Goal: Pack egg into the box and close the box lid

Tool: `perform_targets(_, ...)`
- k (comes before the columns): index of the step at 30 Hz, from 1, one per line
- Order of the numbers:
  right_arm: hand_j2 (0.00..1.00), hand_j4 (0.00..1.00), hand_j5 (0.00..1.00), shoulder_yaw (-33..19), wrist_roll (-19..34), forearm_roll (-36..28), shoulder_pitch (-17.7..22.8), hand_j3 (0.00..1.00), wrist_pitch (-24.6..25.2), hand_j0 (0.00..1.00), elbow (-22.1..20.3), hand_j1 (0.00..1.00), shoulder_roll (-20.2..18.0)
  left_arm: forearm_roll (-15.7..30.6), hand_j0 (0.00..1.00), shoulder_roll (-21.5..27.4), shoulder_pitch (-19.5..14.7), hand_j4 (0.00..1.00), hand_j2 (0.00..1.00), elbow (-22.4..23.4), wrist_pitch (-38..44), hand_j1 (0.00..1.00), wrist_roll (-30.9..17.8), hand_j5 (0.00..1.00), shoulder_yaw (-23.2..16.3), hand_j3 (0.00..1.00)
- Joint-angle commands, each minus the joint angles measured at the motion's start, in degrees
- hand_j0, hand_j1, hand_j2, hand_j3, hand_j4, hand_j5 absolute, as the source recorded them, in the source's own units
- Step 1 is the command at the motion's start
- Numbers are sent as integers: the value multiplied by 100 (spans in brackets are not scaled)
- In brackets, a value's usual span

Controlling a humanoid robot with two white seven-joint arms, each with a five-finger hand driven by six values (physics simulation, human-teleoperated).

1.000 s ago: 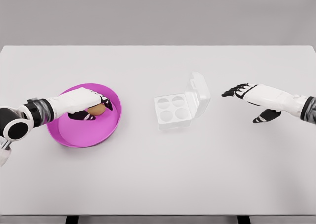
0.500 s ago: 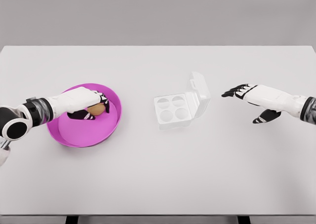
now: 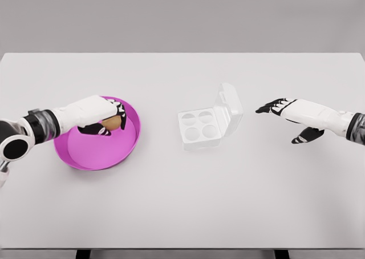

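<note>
We are gripping the brown egg [image 3: 112, 122] with our left hand [image 3: 97, 115] over the magenta bowl [image 3: 97, 153] at left, our right hand [image 3: 293, 112] hovering slack-fingered right of the open-lidded box [image 3: 201, 129].

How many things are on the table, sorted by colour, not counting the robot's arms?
Pink: 1, the bowl
Brown: 1, the egg, held by the left robot hand
Clear white: 1, the egg box, lid open
Total: 3

White table [image 3: 182, 202]: magenta bowl [image 3: 85, 153] on left, open clear egg box [image 3: 208, 122] at ctr.
</note>
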Motion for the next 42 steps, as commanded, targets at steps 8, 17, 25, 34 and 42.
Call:
perform_targets(8, 100, 100, 100, 1, -2, -37, 0, 100, 15, 100, 4, 100, 3, 299, 37, 131, -17, 37, 37, -161, -66, 37, 4, 37, 134, 37)
perform_targets(17, 100, 100, 100, 1, -2, -37, 0, 100, 15, 100, 22, 100, 29, 448, 37, 52, -132, 37, 37, -284, -110, 37, 4, 37, 231, 37)
perform_targets(25, 100, 100, 100, -8, -2, -37, 0, 100, 15, 100, 22, 100, 47, 475, 36, -80, -211, 36, 36, -363, -233, 36, 4, 36, 231, 36)
perform_targets(34, 100, 100, 100, -8, -2, -37, 0, 100, 15, 100, 22, 100, 47, 475, 36, -466, -299, 36, 36, -363, -233, 36, 4, 36, 222, 36)
perform_targets(42, 100, 100, 100, -8, -2, -37, 0, 100, 15, 100, 30, 100, 73, 448, 37, -765, -299, 37, 37, -363, -224, 37, 4, 37, 187, 37)
